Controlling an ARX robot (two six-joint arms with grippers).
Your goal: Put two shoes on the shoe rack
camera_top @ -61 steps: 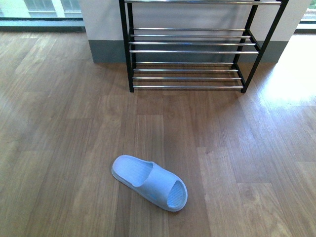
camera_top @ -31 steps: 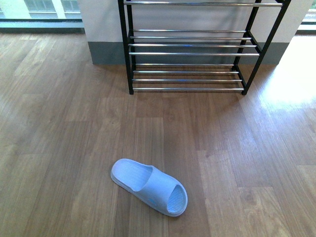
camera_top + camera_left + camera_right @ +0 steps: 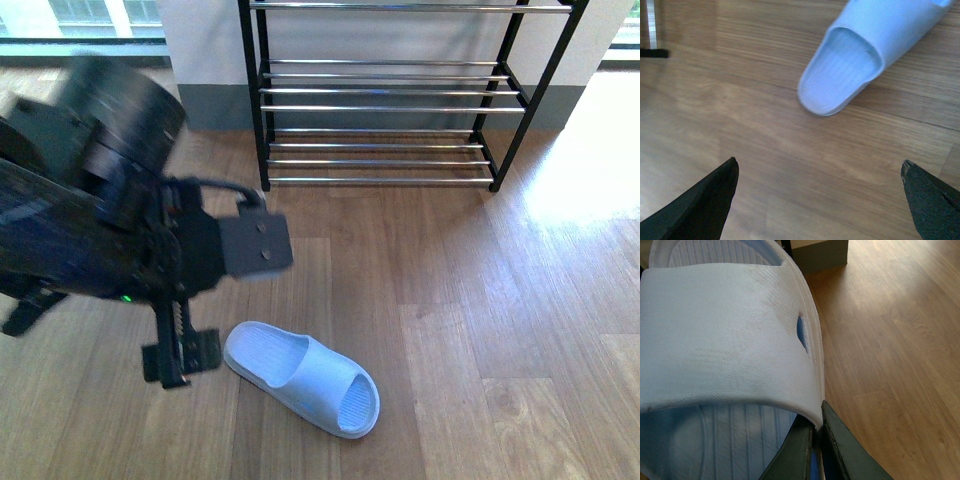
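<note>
The gray knit sneakers are out of view. The shoe rack (image 3: 262,100), a black frame with chrome bars, stands empty against the far wall. A pale blue slide sandal (image 3: 305,377) lies on the wood floor in front of it; it also shows in the left wrist view (image 3: 860,55). My left gripper (image 3: 205,310) is open and empty just left of that sandal's heel end, its jaws wide apart (image 3: 820,200). My right gripper (image 3: 817,425) is shut on the strap edge of a second pale blue slide sandal (image 3: 725,335). The right arm is out of the front view.
Wood floor (image 3: 450,300) runs from the sandal to the rack. A white wall with a grey baseboard (image 3: 215,105) is behind the rack. Windows are at the far left. Bright sunlight falls on the floor at the right (image 3: 590,160).
My left arm has swung into the front view from the left and now hangs blurred beside the sandal. The sandal on the floor has not moved in the last half second.
</note>
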